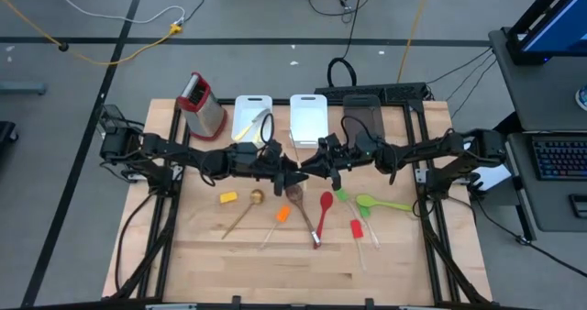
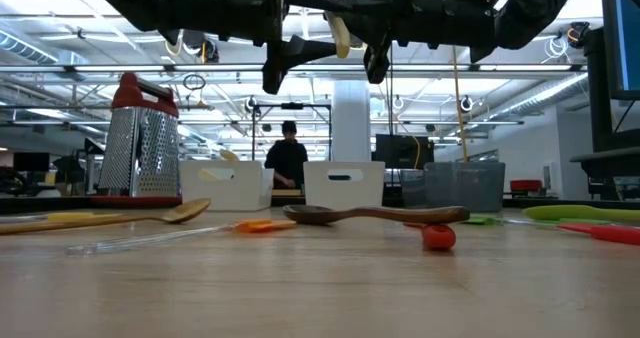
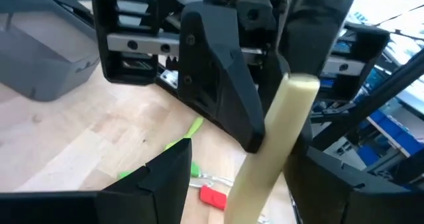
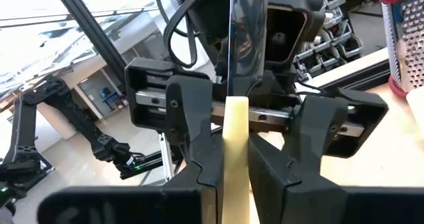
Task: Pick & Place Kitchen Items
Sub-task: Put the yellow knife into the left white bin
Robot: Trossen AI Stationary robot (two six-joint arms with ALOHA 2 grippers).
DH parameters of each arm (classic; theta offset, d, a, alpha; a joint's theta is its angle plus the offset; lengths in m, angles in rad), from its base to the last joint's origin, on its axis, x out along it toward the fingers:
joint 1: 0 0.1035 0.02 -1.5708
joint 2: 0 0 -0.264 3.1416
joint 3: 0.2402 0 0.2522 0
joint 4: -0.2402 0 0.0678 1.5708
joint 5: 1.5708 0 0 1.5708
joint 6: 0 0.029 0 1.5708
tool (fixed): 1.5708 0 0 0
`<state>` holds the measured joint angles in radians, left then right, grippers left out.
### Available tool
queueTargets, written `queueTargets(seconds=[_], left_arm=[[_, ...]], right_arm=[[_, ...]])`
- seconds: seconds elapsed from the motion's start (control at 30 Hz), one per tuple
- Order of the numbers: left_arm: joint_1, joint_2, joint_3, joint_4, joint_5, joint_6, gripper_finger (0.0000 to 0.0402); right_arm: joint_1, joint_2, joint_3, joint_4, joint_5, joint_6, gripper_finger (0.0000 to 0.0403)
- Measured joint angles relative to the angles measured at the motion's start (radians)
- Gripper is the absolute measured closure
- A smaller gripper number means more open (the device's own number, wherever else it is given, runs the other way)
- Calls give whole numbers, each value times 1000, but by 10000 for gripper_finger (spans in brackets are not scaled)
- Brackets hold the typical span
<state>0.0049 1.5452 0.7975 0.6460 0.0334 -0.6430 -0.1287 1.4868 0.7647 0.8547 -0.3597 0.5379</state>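
My two grippers meet high above the table's middle. My right gripper (image 4: pixel 235 159) is shut on a knife with a pale handle (image 2: pixel 340 33) and a metal blade (image 4: pixel 233 45). My left gripper (image 3: pixel 242 159) faces it, open, one finger on each side of the knife (image 3: pixel 278 131). On the table below lie a yellow spatula (image 1: pixel 227 197), two wooden spoons (image 1: pixel 294 194), an orange spatula (image 1: pixel 282 215), a red spoon (image 1: pixel 325 202), a green spatula (image 1: pixel 341 195), a lime-green spoon (image 1: pixel 371 202) and a red spatula (image 1: pixel 356 227). My right gripper pinches the knife's pale handle (image 4: pixel 236 121) between its two fingers, coming roughly level from the table's right. The blade rises past the handle's end in front of the left gripper. The knife is lifted clear and steeply tilted. My left gripper: the handle runs close along one finger (image 3: pixel 331 184); whether they touch, I cannot tell.
A steel grater with a red top (image 1: pixel 204 104) stands at the far left. Beside it along the far edge are two white bins (image 1: pixel 252 108) (image 1: pixel 309 117), the left one holding another knife, and a grey bin (image 1: pixel 362 117). A person (image 2: pixel 288 153) is far behind the table.
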Motion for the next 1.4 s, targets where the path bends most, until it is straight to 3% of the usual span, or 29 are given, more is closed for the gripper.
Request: queueTargets(seconds=[0.13,0.43,1.03,1.4], left_arm=[[0,0,0,-1,-5,-20,216],[-1,0,0,0,-5,-32,349],[-16,0,0,-46,44,-40,349],[-21,0,-2,-104,47,-56,349]], right_arm=[[0,0,0,0,9,0,365],[-1,0,0,-21,25,13,366],[1,1,1,-45,23,23,350],[0,0,1,-85,73,19,282]])
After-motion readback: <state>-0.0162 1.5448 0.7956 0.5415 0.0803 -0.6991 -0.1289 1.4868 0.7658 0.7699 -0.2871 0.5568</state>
